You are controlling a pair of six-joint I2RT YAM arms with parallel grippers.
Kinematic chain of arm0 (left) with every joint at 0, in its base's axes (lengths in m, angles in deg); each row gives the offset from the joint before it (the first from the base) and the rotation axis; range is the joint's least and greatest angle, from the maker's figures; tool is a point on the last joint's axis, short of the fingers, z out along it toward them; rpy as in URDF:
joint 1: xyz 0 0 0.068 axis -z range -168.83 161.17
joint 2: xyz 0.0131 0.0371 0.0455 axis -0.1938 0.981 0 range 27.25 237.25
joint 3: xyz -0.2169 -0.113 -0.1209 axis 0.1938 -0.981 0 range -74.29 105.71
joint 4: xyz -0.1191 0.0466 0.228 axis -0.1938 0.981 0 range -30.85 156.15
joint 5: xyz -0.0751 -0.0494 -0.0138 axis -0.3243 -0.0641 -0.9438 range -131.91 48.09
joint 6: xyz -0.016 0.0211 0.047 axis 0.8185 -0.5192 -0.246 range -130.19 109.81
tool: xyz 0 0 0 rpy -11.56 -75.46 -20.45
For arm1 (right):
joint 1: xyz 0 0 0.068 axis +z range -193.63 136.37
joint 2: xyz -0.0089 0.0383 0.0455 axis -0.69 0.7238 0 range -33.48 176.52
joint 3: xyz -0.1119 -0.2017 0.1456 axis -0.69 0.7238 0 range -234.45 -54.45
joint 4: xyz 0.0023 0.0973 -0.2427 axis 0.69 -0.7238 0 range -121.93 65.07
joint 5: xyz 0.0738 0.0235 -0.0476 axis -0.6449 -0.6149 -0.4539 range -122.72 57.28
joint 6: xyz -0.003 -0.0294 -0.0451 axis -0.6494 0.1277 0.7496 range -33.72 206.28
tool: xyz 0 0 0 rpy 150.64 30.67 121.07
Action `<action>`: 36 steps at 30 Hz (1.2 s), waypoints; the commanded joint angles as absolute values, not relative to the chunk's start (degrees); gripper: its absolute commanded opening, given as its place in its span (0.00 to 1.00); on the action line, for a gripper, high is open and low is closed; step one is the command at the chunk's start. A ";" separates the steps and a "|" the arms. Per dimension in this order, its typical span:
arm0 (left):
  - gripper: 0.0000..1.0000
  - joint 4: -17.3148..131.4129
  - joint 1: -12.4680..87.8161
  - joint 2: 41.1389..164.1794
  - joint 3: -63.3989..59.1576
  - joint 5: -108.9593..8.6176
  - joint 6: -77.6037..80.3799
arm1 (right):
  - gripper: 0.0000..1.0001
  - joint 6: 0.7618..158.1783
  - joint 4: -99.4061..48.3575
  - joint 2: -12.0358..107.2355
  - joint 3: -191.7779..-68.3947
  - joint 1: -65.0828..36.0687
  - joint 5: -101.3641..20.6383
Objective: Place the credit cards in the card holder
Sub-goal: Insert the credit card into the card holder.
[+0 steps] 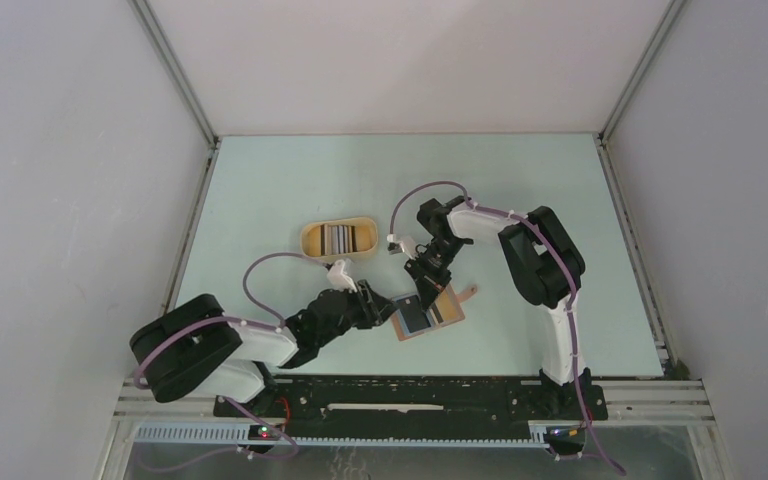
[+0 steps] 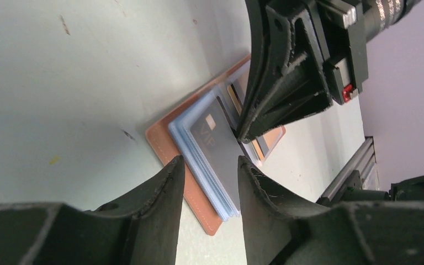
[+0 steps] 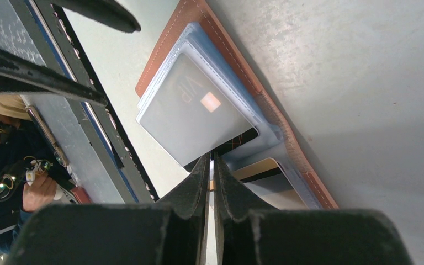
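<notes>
The right gripper [image 3: 210, 160], shut, has its tips at the dark card [image 3: 199, 110] in the holder [image 2: 164, 146] lying open on the table [image 1: 520, 200], while the left gripper [image 2: 210, 163] stands open beside it, so the unpinned holder may slide.

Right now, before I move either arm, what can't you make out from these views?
- Right wrist view: whether the right claw, nearly closed, pinches a card edge; its own tips hide it.
- Left wrist view: the card holder's far half, behind the right claw.
- Top view: how many cards lie in the yellow tray; too small.
</notes>
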State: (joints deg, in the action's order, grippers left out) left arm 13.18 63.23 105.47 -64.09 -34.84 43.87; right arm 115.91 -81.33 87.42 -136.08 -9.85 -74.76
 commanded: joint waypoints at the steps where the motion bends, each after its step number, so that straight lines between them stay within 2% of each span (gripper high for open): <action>1: 0.46 9.70 61.43 106.60 -63.15 -35.45 44.00 | 0.13 116.04 -81.48 88.25 -137.59 -9.44 -73.50; 9: 0.43 8.20 61.22 109.23 -61.40 -37.47 43.66 | 0.13 116.21 -81.61 88.24 -137.60 -9.44 -73.59; 20: 0.35 4.40 61.18 112.03 -61.24 -39.54 44.56 | 0.13 116.23 -81.70 88.32 -137.68 -9.45 -73.64; 36: 0.31 4.22 61.29 112.71 -60.77 -40.19 44.56 | 0.13 116.25 -81.70 88.28 -137.70 -9.44 -73.68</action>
